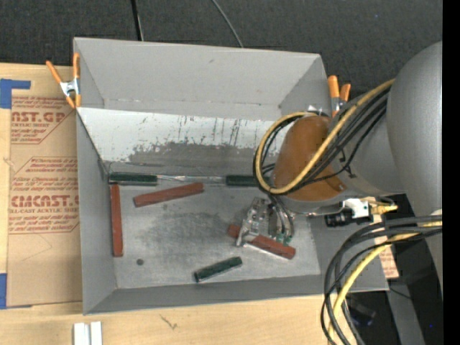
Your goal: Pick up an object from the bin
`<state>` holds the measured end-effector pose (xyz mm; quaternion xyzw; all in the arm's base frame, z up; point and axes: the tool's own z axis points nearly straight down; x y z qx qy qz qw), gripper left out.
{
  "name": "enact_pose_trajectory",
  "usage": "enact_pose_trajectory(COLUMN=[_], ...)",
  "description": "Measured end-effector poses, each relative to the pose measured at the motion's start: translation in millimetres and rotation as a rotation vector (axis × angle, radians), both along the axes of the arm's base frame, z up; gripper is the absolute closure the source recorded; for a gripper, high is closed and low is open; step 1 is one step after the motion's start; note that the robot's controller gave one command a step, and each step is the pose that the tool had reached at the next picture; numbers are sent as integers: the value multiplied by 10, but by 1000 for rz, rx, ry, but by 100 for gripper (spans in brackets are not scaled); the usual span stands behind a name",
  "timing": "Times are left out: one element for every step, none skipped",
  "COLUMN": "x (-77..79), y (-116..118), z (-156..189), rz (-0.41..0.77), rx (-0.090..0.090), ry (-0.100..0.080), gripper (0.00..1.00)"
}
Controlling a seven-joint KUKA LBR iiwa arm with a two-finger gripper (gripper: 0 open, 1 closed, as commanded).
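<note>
Landmark: the dark green stick [218, 268] lying on the bin [93, 192] floor.

Gripper [260, 225] was low, just right of and behind the landmark. It was over a short red-brown stick [272, 246] that lay askew there. Contact was unclear, and I could not tell whether the tool was spread or pressed together. Another red-brown stick [168, 193] lay well left of and behind the landmark.

Risk, as judged: because the stick lay askew, an off-centre close might pivot it free or skid it toward the landmark.

The bin [194, 77] is dull grey metal, scuffed and scratched on its far wall; the reddish-brown bar [116, 221] along its left looks matt.
</note>
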<state>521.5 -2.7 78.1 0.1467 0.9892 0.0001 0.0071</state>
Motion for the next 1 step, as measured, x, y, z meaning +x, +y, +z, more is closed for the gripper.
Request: enact_pose_trajectory(x=[82], y=[84], z=[2006], rz=[86], rx=[2], ry=[12], gripper=[100])
